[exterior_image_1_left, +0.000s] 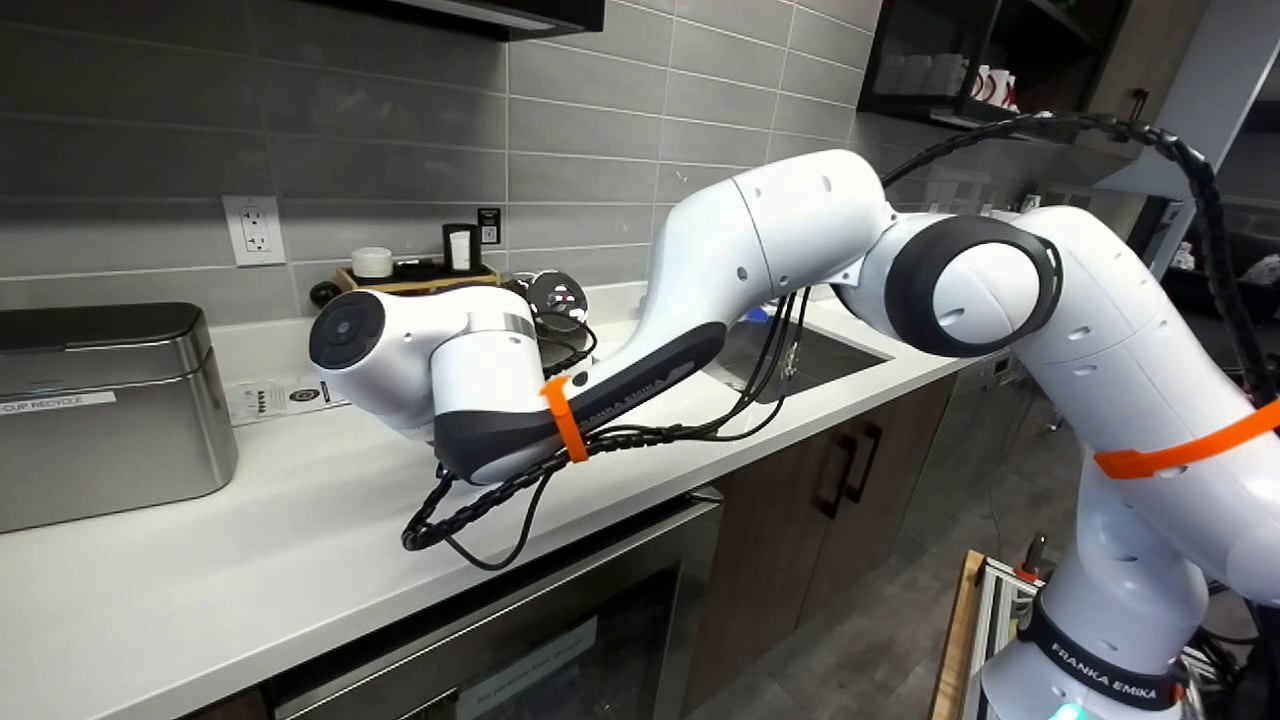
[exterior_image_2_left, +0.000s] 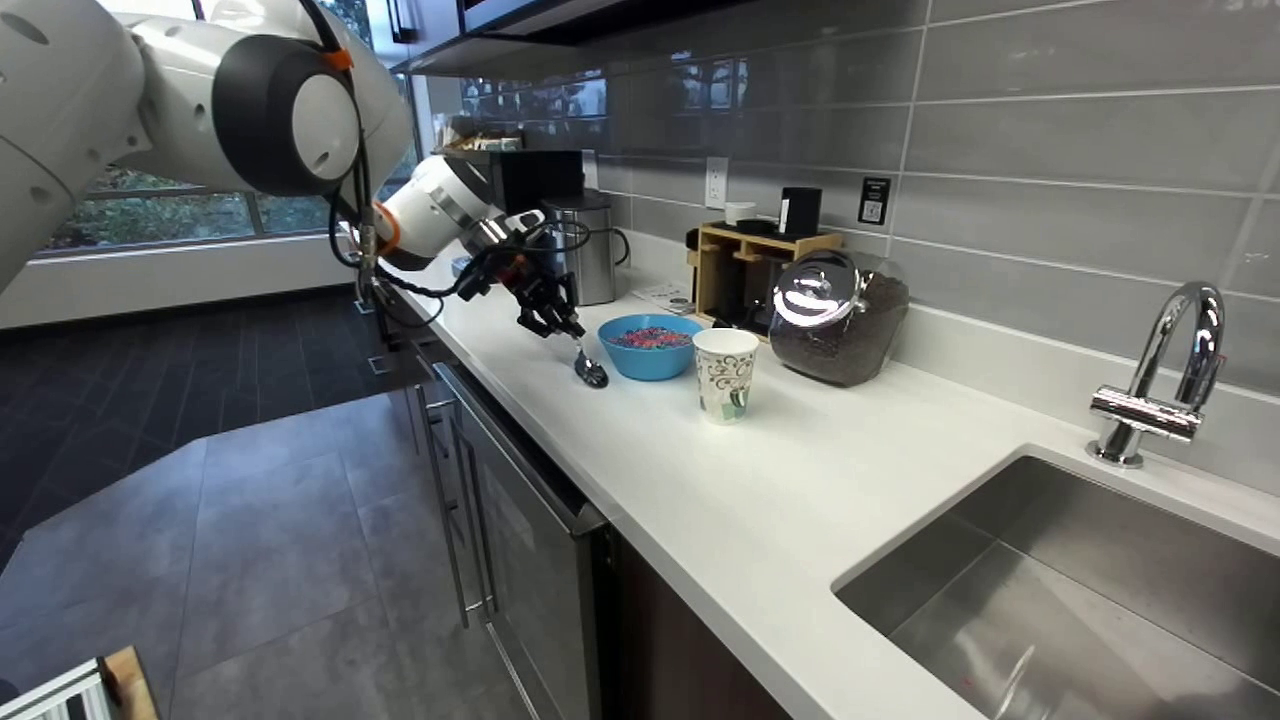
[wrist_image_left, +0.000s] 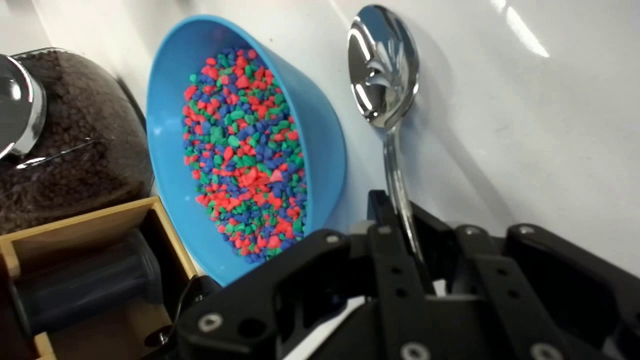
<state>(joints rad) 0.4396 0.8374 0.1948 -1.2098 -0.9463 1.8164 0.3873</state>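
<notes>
Presently, claw (wrist_image_left: 406, 220) clamped on a metal spoon (wrist_image_left: 384, 65) by its handle, clearest in the wrist view. Spoon slants down, head lowest, just beside a blue bowl (wrist_image_left: 325, 145); cannot tell whether it touches the white table (exterior_image_2_left: 760, 520). Bowl holds many small red, green and blue bits (wrist_image_left: 245, 150). Patterned paper cup (exterior_image_2_left: 726, 375) upright near the bowl. Clear jar (exterior_image_2_left: 845, 335) with dark brown contents and shiny lid (exterior_image_2_left: 818, 290) stands next to a wooden rack (exterior_image_2_left: 706, 280). Steel bin (exterior_image_1_left: 110, 440) also on the table. Chrome faucet (exterior_image_2_left: 1145, 412) and sink (exterior_image_2_left: 1150, 570) well apart from the spoon, in an exterior view.
</notes>
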